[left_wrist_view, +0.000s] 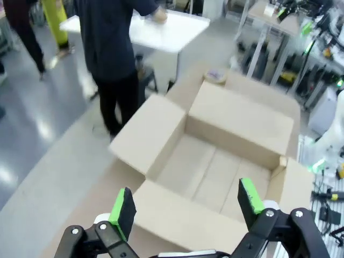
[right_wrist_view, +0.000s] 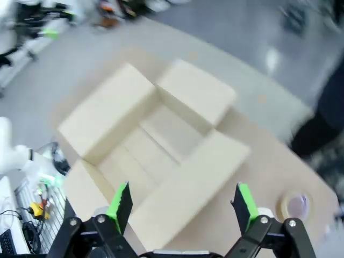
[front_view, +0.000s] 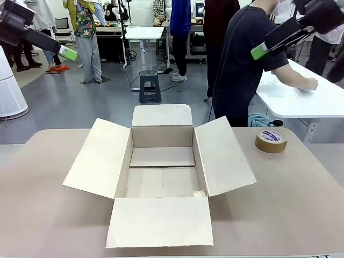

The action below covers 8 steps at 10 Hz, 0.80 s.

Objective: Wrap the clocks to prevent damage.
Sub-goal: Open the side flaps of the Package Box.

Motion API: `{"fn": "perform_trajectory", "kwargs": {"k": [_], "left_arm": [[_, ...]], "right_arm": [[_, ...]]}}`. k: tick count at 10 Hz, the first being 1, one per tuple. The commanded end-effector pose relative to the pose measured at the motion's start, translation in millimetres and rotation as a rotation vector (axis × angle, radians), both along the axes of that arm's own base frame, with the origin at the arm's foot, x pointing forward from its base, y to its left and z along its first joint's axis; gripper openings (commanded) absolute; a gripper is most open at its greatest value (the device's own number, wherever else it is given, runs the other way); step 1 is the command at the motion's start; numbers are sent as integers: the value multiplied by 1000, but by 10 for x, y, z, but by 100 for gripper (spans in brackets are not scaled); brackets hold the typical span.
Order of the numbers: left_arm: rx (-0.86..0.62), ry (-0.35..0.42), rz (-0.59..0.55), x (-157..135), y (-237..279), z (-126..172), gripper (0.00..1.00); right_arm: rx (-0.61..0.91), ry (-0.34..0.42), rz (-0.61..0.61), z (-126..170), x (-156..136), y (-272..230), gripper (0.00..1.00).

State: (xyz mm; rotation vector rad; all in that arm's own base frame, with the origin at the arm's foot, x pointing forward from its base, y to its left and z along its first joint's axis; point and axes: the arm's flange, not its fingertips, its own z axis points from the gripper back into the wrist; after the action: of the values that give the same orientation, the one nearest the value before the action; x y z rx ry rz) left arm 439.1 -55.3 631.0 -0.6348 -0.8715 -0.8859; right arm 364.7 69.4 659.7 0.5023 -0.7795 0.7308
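The clocks are out of view. An open, empty cardboard box [front_view: 161, 136] sits mid-table with its four flaps spread out. My left gripper [front_view: 65, 52] hangs high at the upper left, well above the table; in its wrist view the left gripper [left_wrist_view: 186, 207] is open over the box [left_wrist_view: 236, 121] with nothing between the green pads. My right gripper [front_view: 262, 50] is raised at the upper right. The right wrist view has the right gripper [right_wrist_view: 181, 201] open above the box [right_wrist_view: 183, 97], blurred.
A roll of brown tape [front_view: 271, 141] lies on the table right of the box, also seen as the tape roll [left_wrist_view: 217, 76] and tape roll [right_wrist_view: 294, 205]. A person in a dark shirt [front_view: 242, 64] stands beyond the far edge, bent over a white table [front_view: 301, 99].
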Motion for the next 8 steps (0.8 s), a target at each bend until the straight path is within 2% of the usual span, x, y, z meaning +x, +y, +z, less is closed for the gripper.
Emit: {"fn": "perform_trajectory", "kwargs": {"k": [1, 3, 5, 6, 7, 8], "left_arm": [[-116, -26, -97, -7, 58, -318, 100], [-154, 2, -98, -1, 271, -475, 100], [-134, 57, -58, 29, 428, -469, 100], [-92, 94, -16, 25, 471, -434, 100], [-161, 34, -73, -5, 401, -544, 100], [-161, 34, -73, -5, 401, -544, 100]], "right_arm": [[193, -5, 309, -408, 36, -218, 100], [237, 79, 456, -673, 155, -602, 100], [298, 77, 421, -789, 250, -874, 100], [303, 83, 337, -801, 273, -909, 100], [321, 52, 446, -838, 53, -800, 100], [321, 52, 446, -838, 53, -800, 100]]}}
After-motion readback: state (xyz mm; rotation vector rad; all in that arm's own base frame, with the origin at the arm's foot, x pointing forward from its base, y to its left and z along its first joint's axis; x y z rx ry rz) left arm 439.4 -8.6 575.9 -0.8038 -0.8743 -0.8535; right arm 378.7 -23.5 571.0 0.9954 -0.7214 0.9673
